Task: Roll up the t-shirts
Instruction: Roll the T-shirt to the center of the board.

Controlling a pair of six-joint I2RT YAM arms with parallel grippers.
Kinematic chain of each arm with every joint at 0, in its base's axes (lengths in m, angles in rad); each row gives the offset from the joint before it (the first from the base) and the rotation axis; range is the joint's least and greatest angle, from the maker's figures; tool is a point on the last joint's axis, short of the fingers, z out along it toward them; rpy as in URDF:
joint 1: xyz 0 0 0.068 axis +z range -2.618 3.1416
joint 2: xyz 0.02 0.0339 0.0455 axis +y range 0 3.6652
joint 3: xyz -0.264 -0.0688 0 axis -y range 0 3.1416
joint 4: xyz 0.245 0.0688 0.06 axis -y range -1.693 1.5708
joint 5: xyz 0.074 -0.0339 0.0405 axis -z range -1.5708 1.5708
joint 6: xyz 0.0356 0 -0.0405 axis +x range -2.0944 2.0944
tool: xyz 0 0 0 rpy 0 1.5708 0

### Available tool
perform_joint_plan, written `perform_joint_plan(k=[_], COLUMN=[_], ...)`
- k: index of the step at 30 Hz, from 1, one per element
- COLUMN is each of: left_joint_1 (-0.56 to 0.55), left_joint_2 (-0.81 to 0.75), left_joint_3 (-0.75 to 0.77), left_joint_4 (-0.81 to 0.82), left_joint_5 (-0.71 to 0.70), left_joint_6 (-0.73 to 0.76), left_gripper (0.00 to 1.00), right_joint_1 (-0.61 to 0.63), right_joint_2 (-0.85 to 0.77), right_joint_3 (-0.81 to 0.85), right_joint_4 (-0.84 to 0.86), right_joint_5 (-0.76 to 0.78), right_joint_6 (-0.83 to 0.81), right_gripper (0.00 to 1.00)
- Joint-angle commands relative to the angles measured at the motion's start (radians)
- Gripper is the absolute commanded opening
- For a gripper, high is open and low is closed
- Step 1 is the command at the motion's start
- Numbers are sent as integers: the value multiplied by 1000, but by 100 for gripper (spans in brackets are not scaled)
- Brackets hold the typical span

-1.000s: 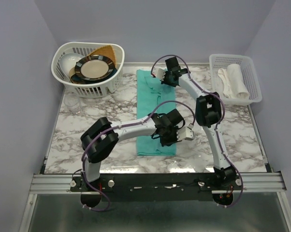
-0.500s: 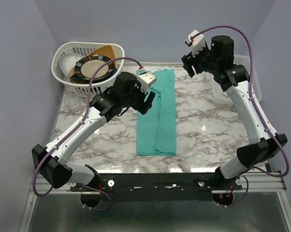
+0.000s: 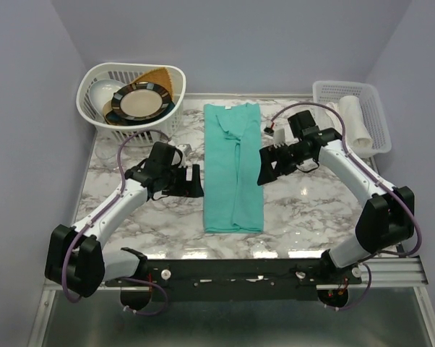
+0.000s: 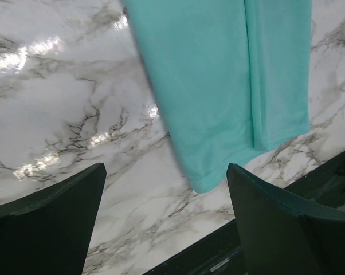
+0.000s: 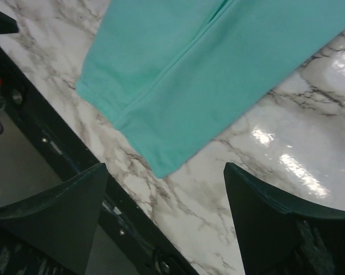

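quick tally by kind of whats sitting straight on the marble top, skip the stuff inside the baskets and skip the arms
teal t-shirt: 1
white baskets: 2 (left basket, right basket)
clear glass: 1
total: 4

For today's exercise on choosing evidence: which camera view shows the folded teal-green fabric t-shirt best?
The top external view: it shows the whole thin teal-green t-shirt, folded into a long strip, collar to hem, on the marble table. Each wrist view shows only its near hem end.
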Motion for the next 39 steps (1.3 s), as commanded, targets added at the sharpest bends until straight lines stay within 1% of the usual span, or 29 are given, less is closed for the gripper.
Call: perform_joint_plan(k=[1,3,4,5,8,11,14,16,18,20,22,23,26,27,31,36,39], left_joint_1=[25,56,67,74,126,174,177,179,177,176,174,173,128,87,-14,-58,-76], left_joint_2=[-17,-20,-20,-32,-45,-64,-59,-45,-32,-17,-5,7,35,43,96,179,205], left_joint_3=[-122,-167,-171,-173,-199,-243,-259,-271,-297,-313,-332,-342,-365,-369,-372,-365,-365], left_joint_4=[100,102,75,62,57,60,74,103,123,139,180,197,247,260,359,357,312], left_joint_5=[154,154,149,120,149,180,178,207,232,215,215,234,260,272,290,266,225], left_joint_6=[-81,-78,-55,-69,-89,-113,-138,-171,-194,-207,-237,-248,-283,-291,-366,-402,-400], left_gripper=[95,95,93,93,92,90,86,85,84,82,81,81,77,76,73,63,54], right_joint_1=[3,3,3,3,3,2,2,2,-3,-14,-14,-15,-14,-15,-14,-14,-9], right_joint_2=[-56,-65,-73,-93,-113,-119,-150,-165,-165,-154,-130,-119,-82,-73,-35,42,70], right_joint_3=[-87,-113,-154,-176,-272,-320,-367,-427,-453,-460,-466,-469,-487,-496,-550,-550,-552], right_joint_4=[62,76,87,94,145,182,246,319,343,351,345,337,300,294,300,312,291], right_joint_5=[-155,-109,-86,-73,-73,-92,-104,-124,-139,-173,-175,-165,-142,-141,-142,-155,-161], right_joint_6=[178,207,227,233,269,295,345,385,399,398,405,408,427,431,473,485,496], right_gripper=[91,91,91,90,90,90,89,88,85,84,84,82,78,78,73,66,65])
